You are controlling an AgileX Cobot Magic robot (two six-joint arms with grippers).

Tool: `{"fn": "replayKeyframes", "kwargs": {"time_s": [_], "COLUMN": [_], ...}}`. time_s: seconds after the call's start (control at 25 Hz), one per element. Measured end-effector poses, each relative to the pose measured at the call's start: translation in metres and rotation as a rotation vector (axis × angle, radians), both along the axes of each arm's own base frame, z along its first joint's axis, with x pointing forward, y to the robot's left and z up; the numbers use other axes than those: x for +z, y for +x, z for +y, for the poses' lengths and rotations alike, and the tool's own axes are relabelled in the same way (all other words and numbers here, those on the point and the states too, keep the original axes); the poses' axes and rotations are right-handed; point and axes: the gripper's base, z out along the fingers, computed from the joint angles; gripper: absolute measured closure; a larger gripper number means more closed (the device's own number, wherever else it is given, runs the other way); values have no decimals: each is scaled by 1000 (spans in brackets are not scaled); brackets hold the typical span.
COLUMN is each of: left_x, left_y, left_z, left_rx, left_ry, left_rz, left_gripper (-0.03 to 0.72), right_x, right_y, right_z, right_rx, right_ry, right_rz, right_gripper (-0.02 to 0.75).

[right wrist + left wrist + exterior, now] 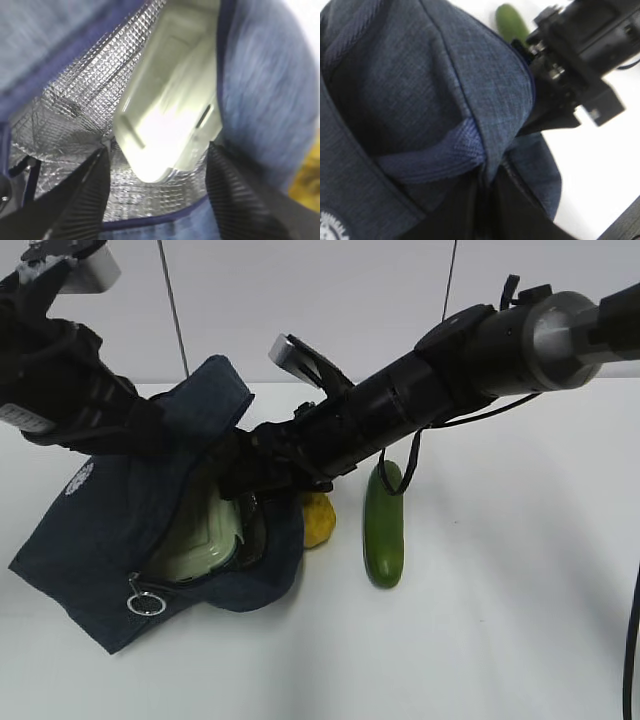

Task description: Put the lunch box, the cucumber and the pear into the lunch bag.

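One of the three items is in: the lunch box [205,545] sits inside the lunch bag [100,540], its pale green lid showing through the open mouth, and in the right wrist view it rests against the silvery lining [75,100]. The right end effector [155,200] reaches into that mouth with its fingers spread to either side of the box's near end; they stand apart from it and grip nothing, so the box looks released. The left end effector is in front of the dark fabric in the exterior view and its tips show dark and blurred in its own wrist camera; it is shut, and from the way the flap [215,390] stands raised beside it I judge it is pinching the bag's cloth to keep the opening wide, though the grip itself cannot be seen.

Two items are left. The pear [318,520] lies on the white counter [500,620] just beside the bag's right edge, partly tucked under the right arm. The cucumber [384,525] lies a little farther right, pointing away from the camera and apart from the pear. Neither is touched. The zipper's ring pull [146,602] hangs at the near corner of the bag.
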Motion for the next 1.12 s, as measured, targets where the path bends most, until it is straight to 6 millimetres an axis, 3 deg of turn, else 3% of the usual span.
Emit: {"fn": "replayKeyframes", "kwargs": {"time_s": [0.32, 0.84, 1.12], "left_x": [-5, -7, -7], "left_y": [0, 4, 5], "left_z": [12, 25, 28], "left_rx": [55, 170, 182], "left_ry": [128, 240, 264], "left_rz": [21, 14, 3], "left_gripper": [687, 687, 687], "right_x": [5, 71, 86], "right_y": [4, 28, 27], "right_z": [-1, -14, -33], "right_rx": [30, 81, 43], "right_ry": [-58, -375, -592], "right_rz": [-41, -184, -181], "right_gripper": [261, 262, 314]}}
